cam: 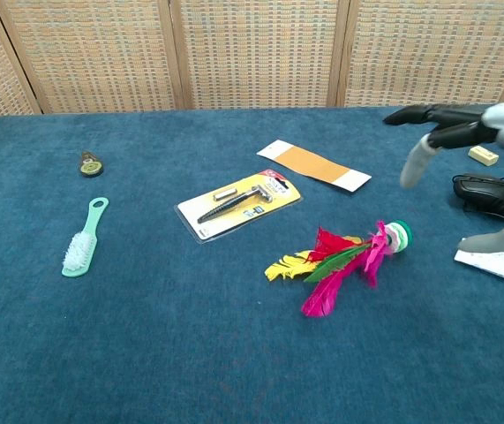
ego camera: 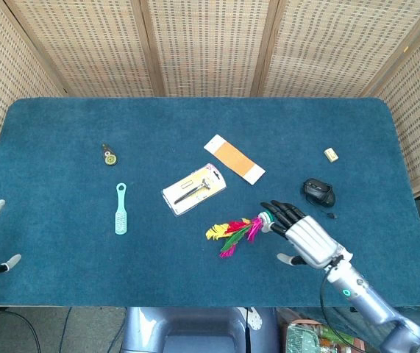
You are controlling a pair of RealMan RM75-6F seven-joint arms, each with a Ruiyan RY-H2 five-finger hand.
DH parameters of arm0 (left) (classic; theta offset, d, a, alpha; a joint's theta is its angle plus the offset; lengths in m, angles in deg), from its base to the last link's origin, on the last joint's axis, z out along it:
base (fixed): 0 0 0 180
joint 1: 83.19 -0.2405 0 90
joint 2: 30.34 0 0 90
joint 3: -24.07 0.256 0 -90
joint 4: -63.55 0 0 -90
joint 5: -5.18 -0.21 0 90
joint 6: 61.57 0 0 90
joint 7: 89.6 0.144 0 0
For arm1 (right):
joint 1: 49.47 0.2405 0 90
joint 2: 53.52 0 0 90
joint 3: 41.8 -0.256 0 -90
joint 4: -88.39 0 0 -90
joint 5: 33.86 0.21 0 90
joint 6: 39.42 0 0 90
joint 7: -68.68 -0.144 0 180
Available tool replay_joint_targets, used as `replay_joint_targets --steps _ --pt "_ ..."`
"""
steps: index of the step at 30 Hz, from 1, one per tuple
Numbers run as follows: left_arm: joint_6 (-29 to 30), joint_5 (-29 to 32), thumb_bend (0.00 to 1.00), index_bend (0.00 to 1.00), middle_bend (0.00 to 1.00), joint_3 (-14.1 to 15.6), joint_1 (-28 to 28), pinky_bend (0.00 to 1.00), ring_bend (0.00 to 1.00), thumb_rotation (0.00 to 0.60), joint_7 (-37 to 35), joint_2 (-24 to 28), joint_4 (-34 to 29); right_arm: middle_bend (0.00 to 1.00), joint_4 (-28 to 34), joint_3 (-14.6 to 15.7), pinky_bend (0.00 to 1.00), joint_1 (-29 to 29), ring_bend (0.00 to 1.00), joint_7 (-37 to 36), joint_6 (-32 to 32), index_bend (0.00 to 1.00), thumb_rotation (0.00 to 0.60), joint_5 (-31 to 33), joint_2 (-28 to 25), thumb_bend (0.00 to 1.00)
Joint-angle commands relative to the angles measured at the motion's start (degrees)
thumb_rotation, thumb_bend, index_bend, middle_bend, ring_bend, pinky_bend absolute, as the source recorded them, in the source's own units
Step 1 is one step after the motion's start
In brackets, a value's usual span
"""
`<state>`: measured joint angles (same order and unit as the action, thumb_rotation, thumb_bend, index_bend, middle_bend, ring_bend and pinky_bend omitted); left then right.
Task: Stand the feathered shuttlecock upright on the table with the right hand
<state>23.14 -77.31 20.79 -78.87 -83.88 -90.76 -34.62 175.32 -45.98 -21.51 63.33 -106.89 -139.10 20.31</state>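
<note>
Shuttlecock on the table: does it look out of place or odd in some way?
Yes. The shuttlecock lies on its side, feathers spread on the cloth, not upright. The right hand hovers open near its base.

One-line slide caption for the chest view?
Open right hand above the table, near the feathered shuttlecock lying on its side.

1. I see a deep blue table cloth (ego camera: 62,132).
2. The shuttlecock (ego camera: 239,229) has pink, red, green and yellow feathers and a green-and-white base.
3. The brush (ego camera: 121,210) is mint green.
4. The card (ego camera: 234,159) is orange with white ends.
5. My right hand (ego camera: 305,239) is silver with black fingers.
6. The mouse (ego camera: 318,191) is black.
</note>
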Motion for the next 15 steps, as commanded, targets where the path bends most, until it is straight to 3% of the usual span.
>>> replay_joint_targets --steps 1,9,15 --pt "-1.35 1.45 0.00 0.00 0.00 -0.58 0.74 0.00 0.00 0.600 0.86 -0.39 0.07 0.04 -4.89 -0.36 0.15 4.98 0.00 0.85 5.07 0.37 0.600 -1.37 5.62 0.07" --pt "-2.75 3.07 0.00 0.00 0.00 -0.83 1.34 0.00 0.00 0.600 1.62 -0.77 0.39 0.07 -13.23 1.02 0.16 8.67 0.00 2.08 6.50 0.38 0.600 -1.55 13.29 0.09" --pt "-2.81 3.30 0.00 0.00 0.00 -0.86 1.55 0.00 0.00 0.600 2.51 -0.99 0.25 0.08 -21.46 1.96 0.17 9.98 0.00 4.01 4.10 0.39 0.600 -2.33 18.80 0.13"
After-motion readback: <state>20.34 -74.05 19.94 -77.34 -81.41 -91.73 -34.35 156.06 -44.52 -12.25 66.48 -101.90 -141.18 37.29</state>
